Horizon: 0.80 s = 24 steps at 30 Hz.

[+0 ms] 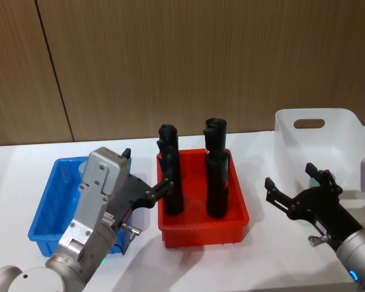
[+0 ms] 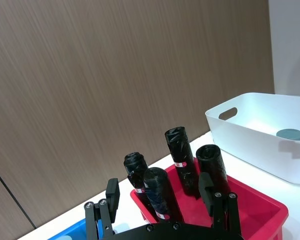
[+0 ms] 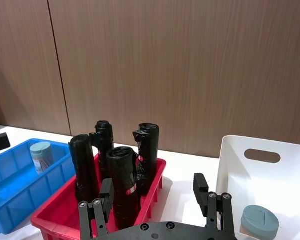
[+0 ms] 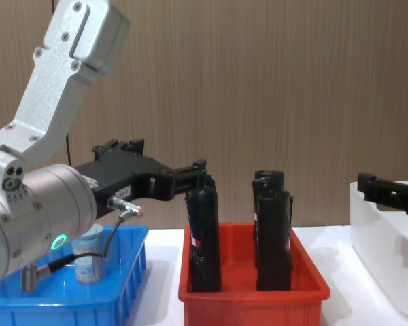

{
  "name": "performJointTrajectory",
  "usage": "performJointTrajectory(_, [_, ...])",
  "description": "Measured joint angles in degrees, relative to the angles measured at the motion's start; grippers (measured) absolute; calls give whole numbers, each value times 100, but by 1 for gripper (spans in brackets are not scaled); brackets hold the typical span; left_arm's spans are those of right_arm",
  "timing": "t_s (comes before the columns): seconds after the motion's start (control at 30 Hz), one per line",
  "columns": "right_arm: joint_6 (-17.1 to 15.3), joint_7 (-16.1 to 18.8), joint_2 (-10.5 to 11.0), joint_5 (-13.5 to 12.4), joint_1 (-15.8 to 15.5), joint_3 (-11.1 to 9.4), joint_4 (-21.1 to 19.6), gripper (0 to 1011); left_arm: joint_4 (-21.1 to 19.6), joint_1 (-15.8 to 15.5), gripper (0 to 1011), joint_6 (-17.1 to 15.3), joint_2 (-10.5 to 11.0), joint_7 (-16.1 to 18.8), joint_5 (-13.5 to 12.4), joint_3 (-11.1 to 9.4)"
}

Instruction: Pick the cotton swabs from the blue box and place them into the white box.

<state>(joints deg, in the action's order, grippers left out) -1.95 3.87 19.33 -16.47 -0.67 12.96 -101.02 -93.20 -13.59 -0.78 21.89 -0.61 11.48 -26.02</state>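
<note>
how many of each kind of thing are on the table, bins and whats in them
bins: 3 (blue box, red bin, white box)
black rolls: 4, all in the red bin
cotton swabs: 2 jars, one in the blue box, one in the white box
total: 9

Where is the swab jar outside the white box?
That jar stands far back in the blue box, on the robot's left, beside the red bin; the open left pincer hovers nearby.

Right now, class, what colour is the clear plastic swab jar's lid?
Grey-blue lid, clearest in right wrist view.
</note>
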Motion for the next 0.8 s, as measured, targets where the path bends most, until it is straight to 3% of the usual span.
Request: performJointTrajectory(0.8, [2,-5,0,-1,-17,-3,-23,1001,3,0,1000,-2,0,-1,1,0])
